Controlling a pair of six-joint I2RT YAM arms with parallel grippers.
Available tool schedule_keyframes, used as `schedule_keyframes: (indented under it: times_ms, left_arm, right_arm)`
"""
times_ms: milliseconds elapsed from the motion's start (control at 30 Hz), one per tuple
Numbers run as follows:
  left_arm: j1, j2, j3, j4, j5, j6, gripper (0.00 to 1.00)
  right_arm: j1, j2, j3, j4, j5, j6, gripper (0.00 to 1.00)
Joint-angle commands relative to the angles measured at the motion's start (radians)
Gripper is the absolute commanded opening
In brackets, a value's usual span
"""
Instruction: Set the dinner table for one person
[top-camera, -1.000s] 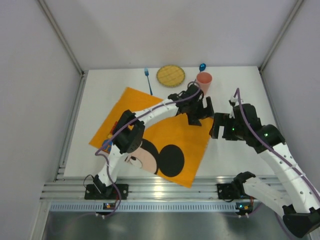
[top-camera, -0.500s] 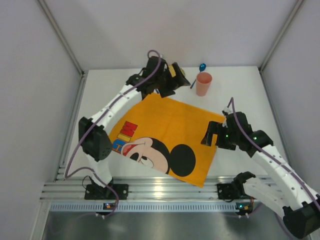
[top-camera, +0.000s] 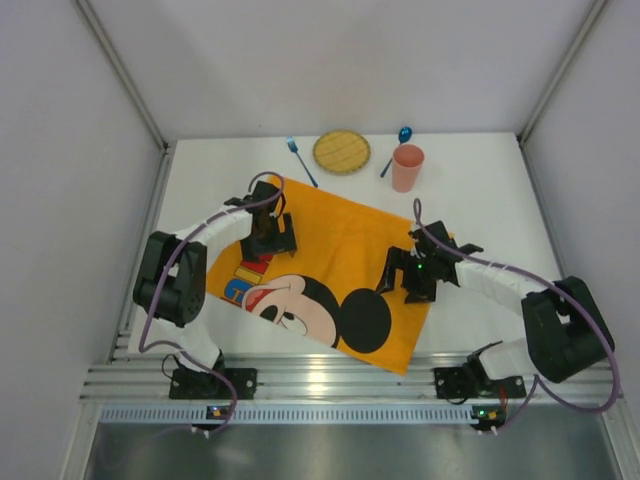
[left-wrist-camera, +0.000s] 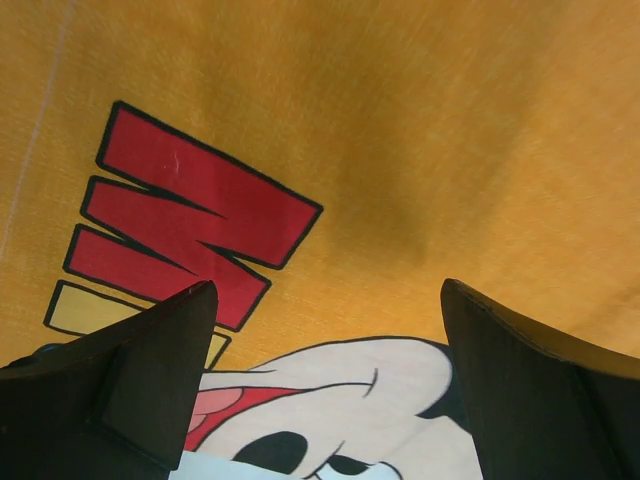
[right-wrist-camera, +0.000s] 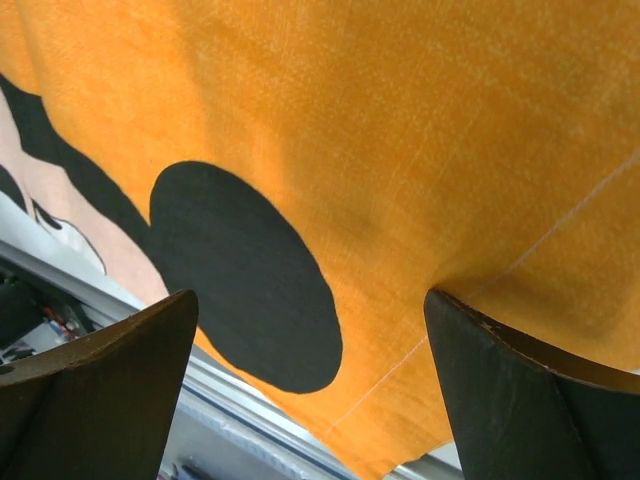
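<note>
Status: the placemat (top-camera: 340, 230) lies flat on the bench (top-camera: 480, 200), slightly askew. The plate (top-camera: 341, 151), fork (top-camera: 301, 162), spoon (top-camera: 398, 140) and cup (top-camera: 408, 167) sit along the far edge. I judge all 4 not yet placed. The left pincer (top-camera: 266, 238) and right pincer (top-camera: 412, 276) hover spread, holding nothing — the bench lies beneath both, under the mat.
</note>
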Motion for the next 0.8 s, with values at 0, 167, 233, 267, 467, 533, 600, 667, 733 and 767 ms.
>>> schedule_keyframes:
  times_ms: [0, 167, 233, 267, 467, 533, 600, 667, 733, 767]
  left_arm:
    - [0.002, 0.003, -0.019, 0.047, -0.012, 0.079, 0.99]
    - [0.010, 0.026, -0.070, 0.078, 0.005, 0.073, 0.99]
    - [0.014, 0.014, -0.108, 0.077, 0.011, 0.055, 0.99]
    - [0.014, 0.004, -0.122, 0.077, 0.017, 0.047, 0.99]
    - [0.014, -0.133, -0.246, 0.045, 0.072, -0.011, 0.99]
    - [0.014, -0.166, -0.252, 0.031, 0.089, -0.023, 0.99]
    - [0.014, -0.183, -0.252, 0.014, 0.109, -0.036, 0.99]
    - [0.014, -0.195, -0.249, 0.009, 0.097, -0.039, 0.99]
    - [0.014, -0.195, -0.222, -0.002, 0.088, -0.031, 0.99]
    - [0.014, -0.189, -0.204, -0.014, 0.085, -0.030, 0.99]
  right_arm:
    - [0.014, 0.067, 0.062, 0.064, 0.028, -0.048, 0.96]
    - [-0.002, 0.152, 0.092, 0.059, 0.073, -0.074, 0.97]
    - [-0.015, 0.193, 0.129, 0.054, 0.089, -0.100, 0.97]
    - [-0.037, 0.208, 0.144, 0.042, 0.097, -0.114, 0.97]
    - [-0.169, 0.308, 0.267, -0.047, 0.177, -0.177, 0.97]
    - [-0.206, 0.318, 0.272, -0.055, 0.188, -0.198, 0.97]
    - [-0.259, 0.322, 0.273, -0.064, 0.191, -0.214, 0.98]
    - [-0.299, 0.325, 0.275, -0.090, 0.206, -0.232, 0.97]
    - [-0.324, 0.322, 0.269, -0.105, 0.220, -0.241, 0.97]
    - [-0.328, 0.318, 0.261, -0.107, 0.225, -0.245, 0.97]
